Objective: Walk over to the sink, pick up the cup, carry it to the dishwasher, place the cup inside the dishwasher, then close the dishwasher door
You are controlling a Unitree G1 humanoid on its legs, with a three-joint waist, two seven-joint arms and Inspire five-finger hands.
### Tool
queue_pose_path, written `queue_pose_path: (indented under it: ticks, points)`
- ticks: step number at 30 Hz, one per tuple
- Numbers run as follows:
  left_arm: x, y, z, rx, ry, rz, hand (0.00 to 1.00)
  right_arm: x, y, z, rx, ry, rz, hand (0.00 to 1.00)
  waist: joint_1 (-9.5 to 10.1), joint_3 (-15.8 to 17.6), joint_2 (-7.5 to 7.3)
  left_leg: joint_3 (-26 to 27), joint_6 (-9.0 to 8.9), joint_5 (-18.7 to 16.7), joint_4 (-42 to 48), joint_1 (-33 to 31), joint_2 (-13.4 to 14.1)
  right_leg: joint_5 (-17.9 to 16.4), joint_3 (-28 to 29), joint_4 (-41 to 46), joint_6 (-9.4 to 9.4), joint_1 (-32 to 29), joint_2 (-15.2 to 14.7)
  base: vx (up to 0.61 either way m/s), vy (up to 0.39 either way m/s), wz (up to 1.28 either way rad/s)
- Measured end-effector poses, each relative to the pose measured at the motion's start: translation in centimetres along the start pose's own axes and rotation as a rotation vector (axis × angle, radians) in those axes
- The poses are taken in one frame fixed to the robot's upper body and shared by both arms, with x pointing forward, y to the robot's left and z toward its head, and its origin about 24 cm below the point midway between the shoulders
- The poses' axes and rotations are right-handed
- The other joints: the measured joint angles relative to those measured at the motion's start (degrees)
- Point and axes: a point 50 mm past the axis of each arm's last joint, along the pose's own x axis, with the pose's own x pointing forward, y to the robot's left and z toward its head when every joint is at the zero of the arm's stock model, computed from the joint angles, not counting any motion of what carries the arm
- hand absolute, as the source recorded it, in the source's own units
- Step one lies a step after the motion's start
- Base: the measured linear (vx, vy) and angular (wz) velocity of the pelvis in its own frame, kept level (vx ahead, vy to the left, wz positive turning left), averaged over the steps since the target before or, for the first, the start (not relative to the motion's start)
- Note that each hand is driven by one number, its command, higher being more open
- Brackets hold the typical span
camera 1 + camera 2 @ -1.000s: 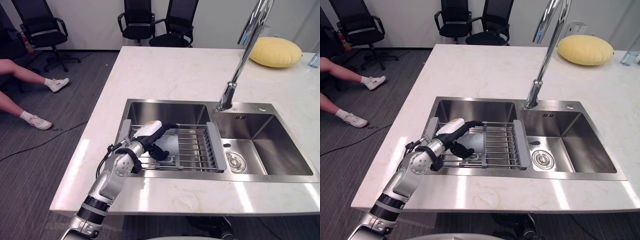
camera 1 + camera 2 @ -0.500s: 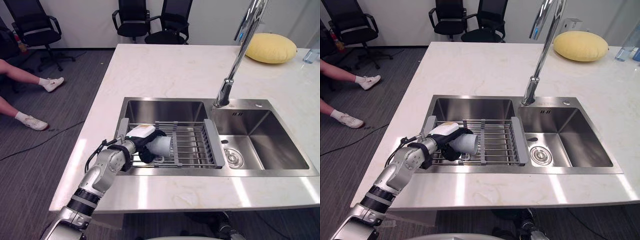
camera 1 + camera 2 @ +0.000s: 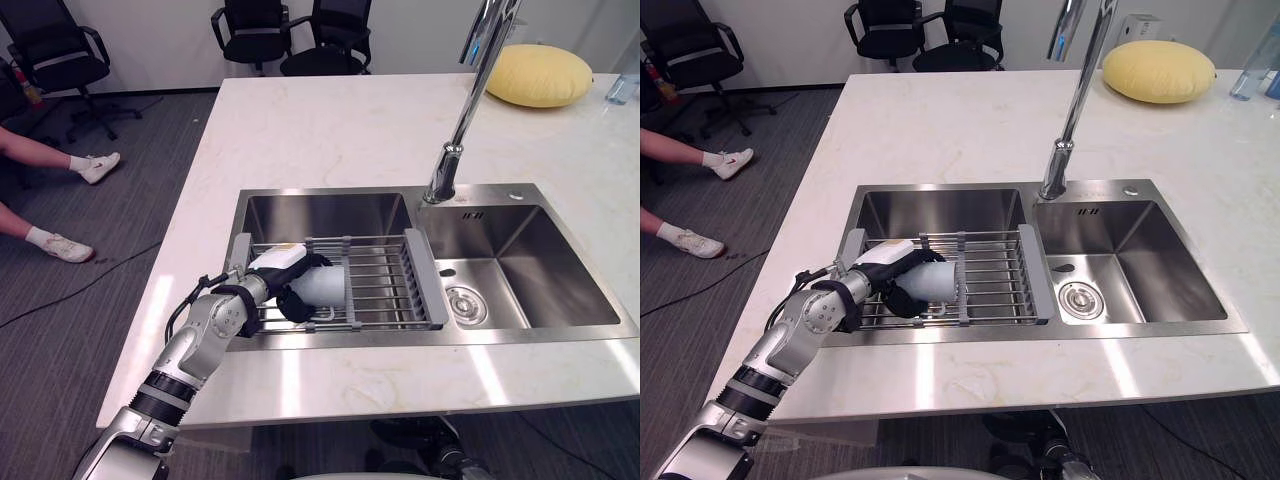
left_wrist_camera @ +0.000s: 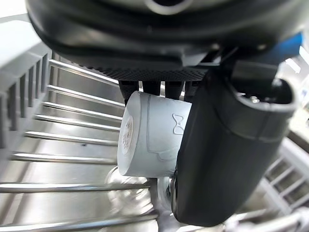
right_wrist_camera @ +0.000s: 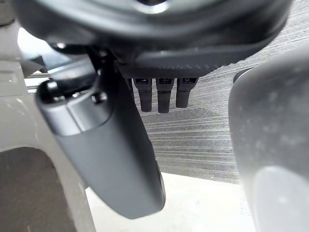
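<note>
A pale grey cup lies on its side over the wire drying rack that spans the left basin of the steel sink. My left hand, its back in a white cover, reaches in from the counter's left edge and is shut on the cup. In the left wrist view the thumb presses the side of the cup and the fingers sit behind it. My right hand hangs over grey carpet by the counter edge, fingers relaxed and holding nothing.
A tall chrome faucet rises between the two basins; the right basin has a drain. A yellow cushion lies at the counter's far right. Black office chairs stand beyond, and a person's legs show at the left.
A second ago my left fingers lay stretched over the cup; they have since curled round it, and the cup now shows sideways in the hand. The camera has shifted too.
</note>
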Motion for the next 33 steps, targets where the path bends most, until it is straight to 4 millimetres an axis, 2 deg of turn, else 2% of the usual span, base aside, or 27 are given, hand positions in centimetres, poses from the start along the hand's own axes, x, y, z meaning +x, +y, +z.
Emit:
queue_pose_path:
  ticks: [5, 7, 9, 12, 16, 20, 24, 26, 29, 31, 32, 33]
  points:
    - [-0.9, 2.3, 2.6, -0.225, -0.155, 0.263, 0.3, -0.1, -0.3, 0.0, 0.005, -0.011, -0.014, 0.9, 0.07, 0.75, -0.12, 0.03, -0.05, -0.14, -0.01, 0.81, 0.06, -0.06, 0.21, 0.18, 0.05, 0.7, 0.04, 0.0, 0.0, 0.0]
    - [-2.0, 2.9, 4.2, -0.375, -0.257, 0.395, 0.3, -0.2, -0.4, -0.2, 0.009, -0.006, -0.018, 0.9, 0.09, 0.92, -0.07, 0.05, -0.18, -0.3, -0.01, 1.19, 0.15, -0.23, 0.32, 0.34, 0.17, 1.03, 0.13, 0.0, 0.0, 0.0]
    - [-3.0, 2.9, 4.9, -0.476, -0.321, 0.46, 0.3, -0.3, -0.4, -0.3, 0.011, -0.002, -0.02, 0.9, 0.12, 0.93, -0.06, 0.11, -0.27, -0.36, -0.01, 1.44, 0.24, -0.52, 0.44, 0.8, 0.34, 1.02, 0.2, 0.0, 0.0, 0.0]
    - [-4.4, 2.1, 5.3, -0.658, -0.373, 0.516, 0.3, -0.4, -0.5, -0.6, 0.018, 0.004, -0.023, 0.9, 0.38, 0.93, -0.05, 0.34, -0.39, -0.54, -0.01, 1.92, 0.37, -0.92, 0.71, 1.57, 0.55, 1.01, 0.33, 0.0, -0.014, -0.05]
    - [-5.7, 0.0, 4.9, -0.925, -0.38, 0.544, 0.3, -0.8, -0.5, -1.2, 0.029, 0.013, -0.028, 0.9, 1.69, 0.92, -0.05, 0.98, -0.46, -0.78, -0.01, 2.2, 0.57, -0.93, 1.25, 1.72, 0.58, 0.95, 0.56, 0.0, -0.011, -0.07]
    - [-7.5, -0.9, 5.0, -1.062, -0.383, 0.588, 0.3, -0.9, -0.4, -1.2, 0.033, 0.003, -0.035, 0.9, 2.51, 0.92, -0.06, 2.47, -0.49, -1.7, 0.74, 2.61, 0.96, -0.98, 2.59, 2.01, 0.67, 0.87, 0.79, 0.0, -0.006, -0.17]
    - [-8.6, -1.0, 5.7, -1.108, -0.415, 0.62, 0.3, -0.9, -0.2, -0.7, 0.03, -0.03, -0.039, 0.9, 3.45, 0.95, -0.14, 4.4, -0.5, -4.82, 5.65, 1.14, 1.64, -0.81, 4.64, 2.21, 0.98, 0.54, 0.89, 0.0, 0.011, -0.3]
    - [-8.9, -0.7, 6.3, -1.112, -0.447, 0.635, 0.3, -0.9, 0.0, -0.4, 0.031, -0.048, -0.044, 0.9, 4.16, 0.92, -0.23, 5.95, -0.54, -6.57, 8.75, -0.54, 2.25, -0.32, 6.31, 2.4, 1.73, -0.76, 1.17, -0.01, 0.015, -0.42]
    - [-9.3, -0.1, 7.2, -1.113, -0.502, 0.664, 0.3, -0.5, 0.6, 1.3, 0.019, -0.114, -0.032, 0.9, 4.98, 1.37, -0.59, 8.56, -0.45, -9.94, 15.81, -4.49, 4.15, 0.35, 9.14, 4.63, 2.71, -4.17, 2.13, -0.04, 0.012, -0.52]
    - [-9.4, 0.4, 7.5, -1.1, -0.531, 0.684, 0.3, -0.2, 1.1, 2.8, 0.01, -0.171, -0.021, 0.9, 5.23, 2.44, -1.04, 9.76, -0.14, -11.69, 20.08, -6.88, 5.8, 1.15, 9.42, 7.56, 4.0, -6.92, 2.91, -0.13, 0.022, -0.4]
    - [-9.3, 0.7, 7.6, -1.1, -0.54, 0.697, 0.3, 0.0, 1.1, 3.7, 0.004, -0.204, -0.028, 0.9, 5.48, 2.72, -0.91, 10.02, 0.43, -11.54, 20.68, -8.33, 6.73, 2.65, 9.08, 7.06, 6.7, -7.94, 3.12, -0.19, 0.014, -0.21]
    - [-9.3, 0.8, 7.6, -1.097, -0.545, 0.707, 0.3, 0.1, 1.1, 4.2, 0.002, -0.217, -0.03, 0.9, 5.78, 3.49, -0.91, 10.57, 0.64, -11.42, 20.82, -8.41, 7.05, 0.51, 8.1, 11.01, 6.4, -8.74, 2.91, -0.17, 0.01, -0.06]
